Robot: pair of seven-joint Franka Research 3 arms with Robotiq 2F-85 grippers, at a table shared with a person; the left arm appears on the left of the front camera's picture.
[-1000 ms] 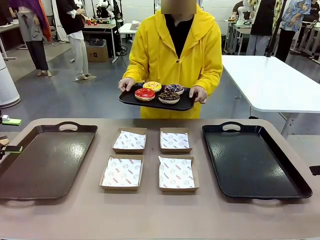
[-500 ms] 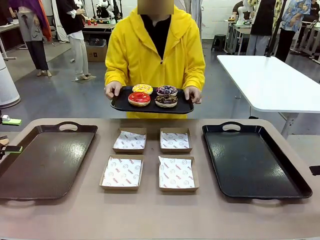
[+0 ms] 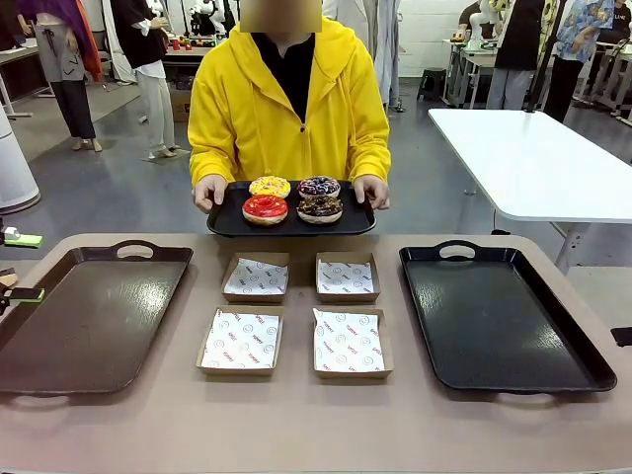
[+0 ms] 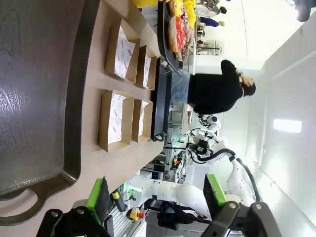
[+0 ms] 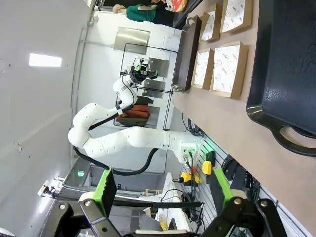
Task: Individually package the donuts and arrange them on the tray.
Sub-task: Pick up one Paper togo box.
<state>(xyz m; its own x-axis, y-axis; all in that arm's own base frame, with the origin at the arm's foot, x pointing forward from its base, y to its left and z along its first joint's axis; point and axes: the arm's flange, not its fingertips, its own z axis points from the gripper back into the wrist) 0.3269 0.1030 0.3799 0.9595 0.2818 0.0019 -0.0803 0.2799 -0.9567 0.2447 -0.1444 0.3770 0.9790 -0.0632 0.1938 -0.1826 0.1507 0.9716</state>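
Wide-open jaws are shown on the left gripper (image 4: pixel 158 197) at the bottom edge of the left wrist view, and nothing is held between its green pads (image 4: pixel 101 197). Beyond it, a brown serving tray (image 4: pixel 34 89) is seen along the left of that frame, lying bare on the tan table (image 4: pixel 116 165). The right gripper (image 5: pixel 163 190) is likewise spread wide, with nothing held, at the bottom of the right wrist view. A black serving tray (image 5: pixel 286 64), also bare, is seen at the upper right of that frame.

In the front view, 4 shallow cardboard boxes (image 3: pixel 256 277) lined with printed paper are set in 2 rows of 2 at the middle of the frame, between the 2 large trays. Only the paper lining is seen in each. The 4 donuts (image 3: pixel 319 186) are found above them, at the upper middle of the frame. They are carried on a small black tray (image 3: pixel 286 229), which is gripped at both ends by a person's hands (image 3: pixel 208 193) at the far table edge. The yellow-glazed donut (image 3: pixel 270 186) is placed at the back left of that tray and the red-glazed donut (image 3: pixel 265 208) at the front left. The 2 dark sprinkled donuts (image 3: pixel 319 208) are placed on its right.
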